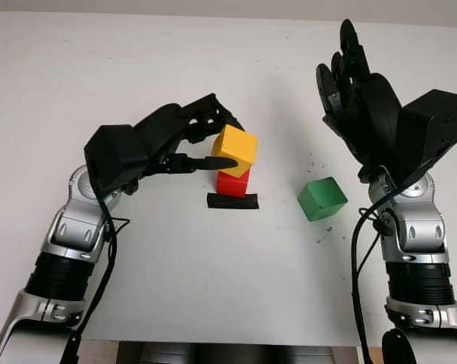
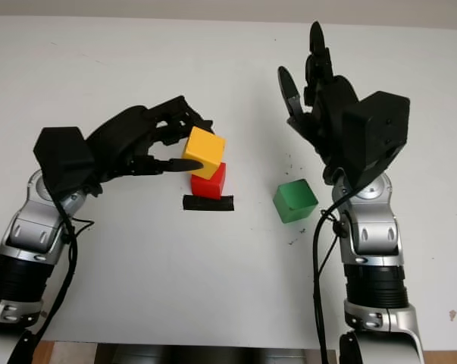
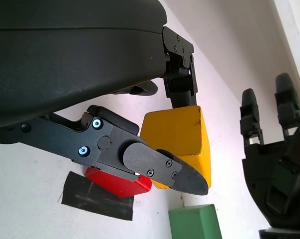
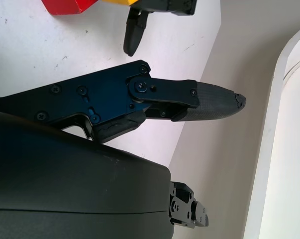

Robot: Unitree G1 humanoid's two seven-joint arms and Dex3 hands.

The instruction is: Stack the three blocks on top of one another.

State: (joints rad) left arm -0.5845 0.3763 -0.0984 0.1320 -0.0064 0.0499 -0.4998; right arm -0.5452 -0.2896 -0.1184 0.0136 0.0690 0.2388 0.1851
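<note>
My left hand (image 1: pixel 217 144) is shut on the yellow block (image 1: pixel 235 149), which is held tilted in the air above the red block (image 1: pixel 233 183). The red block stands at the far edge of a strip of black tape (image 1: pixel 232 202) on the white table (image 1: pixel 175 265). In the left wrist view the fingers (image 3: pixel 174 172) clasp the yellow block (image 3: pixel 182 137) over the red block (image 3: pixel 117 183). The green block (image 1: pixel 322 199) lies by itself to the right, on the table. My right hand (image 1: pixel 357 83) is open, raised above and behind the green block.
Small dark specks dot the table around the green block. The table's front edge (image 1: pixel 213 345) runs along the bottom of the head views, and its far edge lies near the top.
</note>
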